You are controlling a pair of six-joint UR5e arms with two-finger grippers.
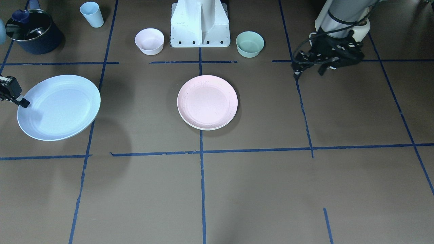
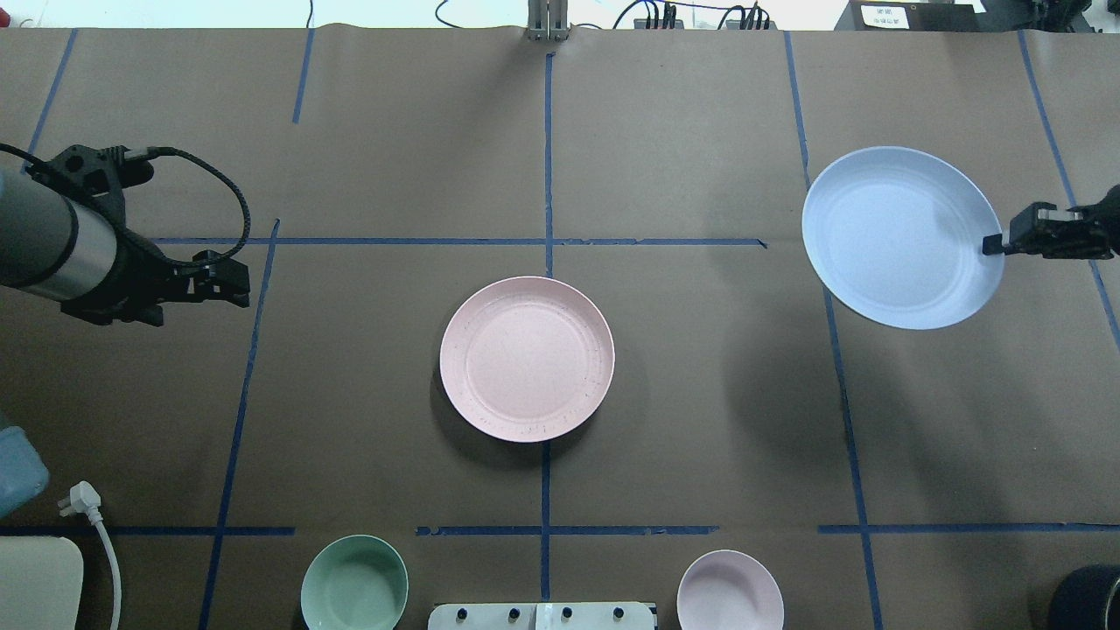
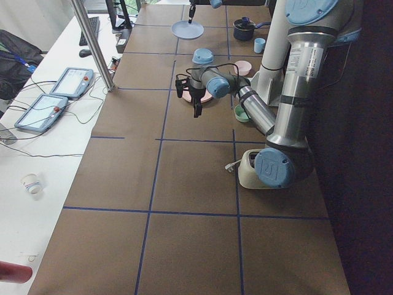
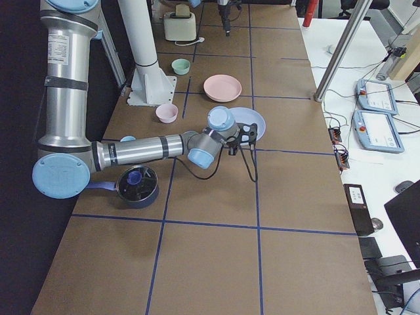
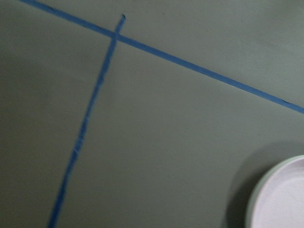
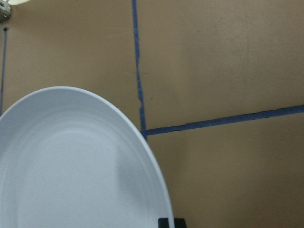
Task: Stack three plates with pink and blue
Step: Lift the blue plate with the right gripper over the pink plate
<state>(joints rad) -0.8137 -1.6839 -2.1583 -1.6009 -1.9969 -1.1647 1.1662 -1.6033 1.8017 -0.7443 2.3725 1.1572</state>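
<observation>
The pale pink plate (image 1: 207, 101) lies at the table's centre on top of the cream-white plate (image 1: 207, 128), of which only a thin rim edge shows. The pair also shows in the overhead view (image 2: 527, 358). My right gripper (image 1: 23, 101) is shut on the rim of the pale blue plate (image 1: 59, 107) and holds it tilted above the table, far to the pink plate's side; the overhead view shows the gripper (image 2: 993, 245) and the blue plate (image 2: 901, 236). My left gripper (image 2: 234, 293) hangs open and empty, well away from the plates.
A small pink bowl (image 1: 149, 41) and a mint-green bowl (image 1: 250, 44) flank the robot base (image 1: 200, 23). A blue cup (image 1: 92, 14) and a dark pot (image 1: 32, 31) stand behind the blue plate. A white plug and cable (image 2: 83, 503) lie near my left side.
</observation>
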